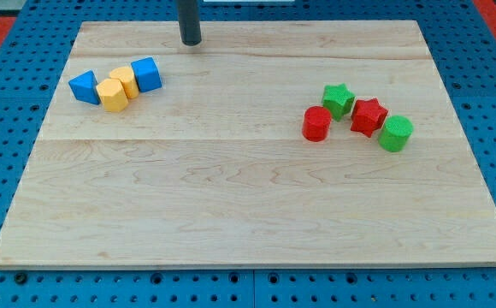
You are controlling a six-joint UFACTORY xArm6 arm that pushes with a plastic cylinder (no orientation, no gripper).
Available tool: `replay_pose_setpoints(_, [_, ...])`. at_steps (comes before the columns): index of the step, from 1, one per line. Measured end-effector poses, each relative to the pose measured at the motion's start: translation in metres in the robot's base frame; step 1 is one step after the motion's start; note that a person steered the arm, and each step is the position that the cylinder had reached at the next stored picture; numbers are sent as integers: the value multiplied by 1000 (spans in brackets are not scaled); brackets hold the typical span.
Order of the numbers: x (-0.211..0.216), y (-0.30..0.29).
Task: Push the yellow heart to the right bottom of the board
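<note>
Light wooden board (248, 205) on blue pegboard. My tip (191, 41), a bare dark rod end with no jaws, sits near the view's top edge. Yellow heart block (125, 79) lies below-left of it, apart, wedged between blue cube (146, 74) and yellow hexagonal block (112, 95).

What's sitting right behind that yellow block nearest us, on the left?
Behind the front yellow block sits a second yellow block, touching it; its lower front is covered, so its shape stays unclear. My tip is well away.

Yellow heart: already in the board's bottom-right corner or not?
Not there. The yellow heart sits upper left, wedged among the blue blocks and another yellow block. My tip is apart, up-right of it.
</note>
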State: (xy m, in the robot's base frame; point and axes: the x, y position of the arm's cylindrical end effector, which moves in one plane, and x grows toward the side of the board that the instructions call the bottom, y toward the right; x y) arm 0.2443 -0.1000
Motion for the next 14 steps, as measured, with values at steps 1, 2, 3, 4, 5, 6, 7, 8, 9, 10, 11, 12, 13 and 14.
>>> replay_pose_setpoints(1, [29, -34])
replay_pose_setpoints(2, [77, -44])
replay_pose_setpoints(3, [57, -25])
replay_pose_setpoints(4, [42, -73])
replay_pose_setpoints(5, [76, -115])
replay_pose_setpoints(6, [113, -91])
replay_pose_setpoints(7, [153, -76])
replay_pose_setpoints(8, [156, -84])
replay_pose_setpoints(9, [158, -116])
replay_pose_setpoints(10, [202, -121])
replay_pose_setpoints(11, [212, -76])
replay_pose_setpoints(12, [206, -67])
replay_pose_setpoints(13, [193, -85])
replay_pose_setpoints(14, [179, -77])
